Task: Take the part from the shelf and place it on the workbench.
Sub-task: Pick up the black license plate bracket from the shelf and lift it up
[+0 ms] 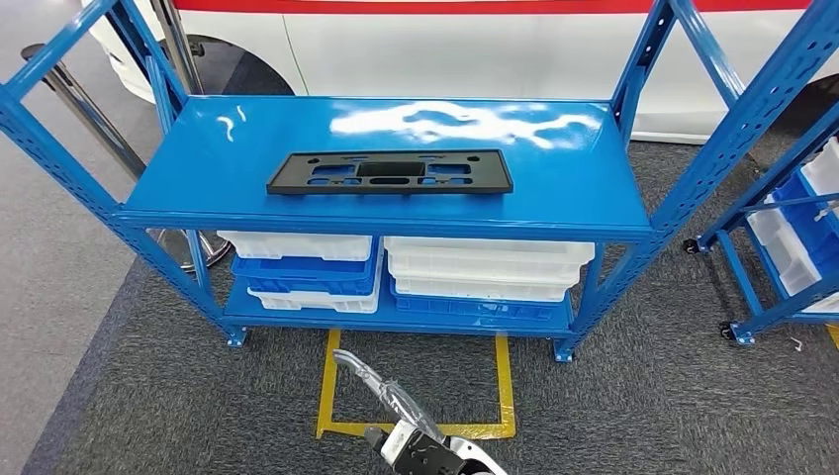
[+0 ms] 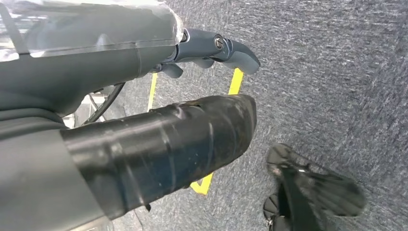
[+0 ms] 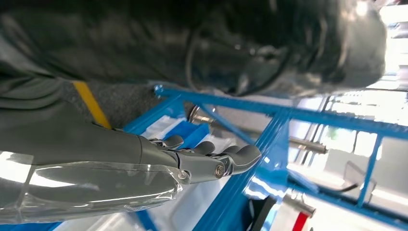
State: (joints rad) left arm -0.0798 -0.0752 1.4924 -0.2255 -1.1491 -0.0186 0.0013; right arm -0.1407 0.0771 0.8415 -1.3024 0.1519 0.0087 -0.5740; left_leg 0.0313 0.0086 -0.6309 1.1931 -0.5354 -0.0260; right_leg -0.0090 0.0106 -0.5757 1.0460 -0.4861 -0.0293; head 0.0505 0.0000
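Nearest item: left hand (image 2: pixel 211 48), seen from its wrist camera over grey carpet (image 2: pixel 337 72) and a strip of yellow tape (image 2: pixel 235 81). Fingers extended and slightly curled, nothing between them; holds nothing.

Right hand (image 3: pixel 211 161): seen from its own wrist camera beside the blue rack frame. Fingers lie nearly straight and close together, empty; no contact with any object visible.

Part (image 1: pixel 391 171): flat black rectangular plate with cut-outs, lying flat on the top shelf (image 1: pixel 554 198) of the blue rack, roughly centred and a little toward the front edge. Untouched by either hand.

Rack contents, lower level: stacked white and blue trays (image 1: pixel 485 267). Second blue rack (image 1: pixel 782 208) stands to the right, also carrying trays.

Floor: yellow taped square (image 1: pixel 416 396) in front of the rack. The robot's own right hand shows low in the head view.

Background: white vehicle body (image 1: pixel 445 40) with a red stripe behind the rack.

Task status, as judged: barely begun. Part not yet gripped or lifted. Remaining: reach to the top shelf, take hold of the part, carry it to the workbench, set it down.
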